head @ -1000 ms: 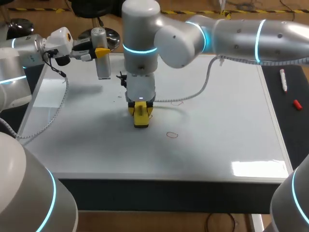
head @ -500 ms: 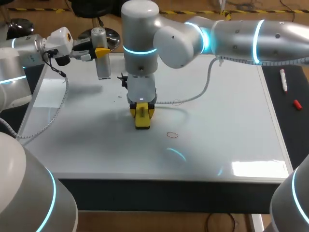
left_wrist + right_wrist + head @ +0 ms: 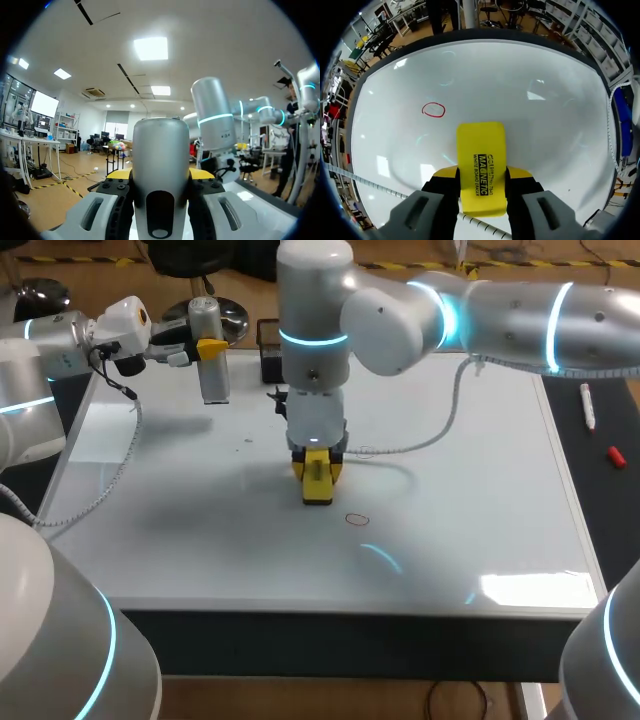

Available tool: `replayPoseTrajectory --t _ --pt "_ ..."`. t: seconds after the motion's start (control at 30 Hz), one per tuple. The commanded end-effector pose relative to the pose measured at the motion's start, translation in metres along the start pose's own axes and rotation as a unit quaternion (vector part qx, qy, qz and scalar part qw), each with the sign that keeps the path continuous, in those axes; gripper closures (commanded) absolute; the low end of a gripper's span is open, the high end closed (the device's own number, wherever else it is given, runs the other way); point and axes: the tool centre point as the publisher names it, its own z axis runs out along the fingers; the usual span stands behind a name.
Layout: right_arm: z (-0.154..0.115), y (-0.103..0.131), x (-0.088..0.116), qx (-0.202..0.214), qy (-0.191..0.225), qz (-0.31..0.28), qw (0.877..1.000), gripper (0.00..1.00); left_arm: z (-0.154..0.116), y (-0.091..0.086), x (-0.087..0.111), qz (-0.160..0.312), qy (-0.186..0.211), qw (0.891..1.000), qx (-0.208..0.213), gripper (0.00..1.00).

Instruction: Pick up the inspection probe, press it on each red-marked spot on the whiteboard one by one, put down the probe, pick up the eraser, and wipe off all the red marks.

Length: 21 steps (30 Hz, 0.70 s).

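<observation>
Right gripper [image 3: 317, 475] [image 3: 482, 172] is clamped on the yellow eraser [image 3: 317, 483] [image 3: 481, 155], one finger on each long side, with most of the eraser sticking out past the tips. The right arm comes in from 2 o'clock and points straight down, so the eraser sits just left of centre on the whiteboard [image 3: 480, 490]; we can't confirm contact with the surface. One red ring mark [image 3: 357, 519] [image 3: 433, 109] is at about 4 o'clock from the eraser in the head view, close but apart. In the right wrist view it lies ahead of the eraser and off to one side. Left gripper [image 3: 205, 348] [image 3: 160, 175] grips the silver inspection probe [image 3: 215, 385] [image 3: 160, 150], its fingers tight on both flanks. The probe stands upright at the board's 10 o'clock corner, and its tip hangs clear of the board.
</observation>
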Motion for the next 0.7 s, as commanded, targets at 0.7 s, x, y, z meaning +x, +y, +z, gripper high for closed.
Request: replayPoseTrajectory --t 0.7 --pt "-0.062 -0.012 0.009 0.089 0.002 -0.023 0.996 1.0 0.001 -0.001 0.001 0.001 -0.002 1.0 0.0 1.0"
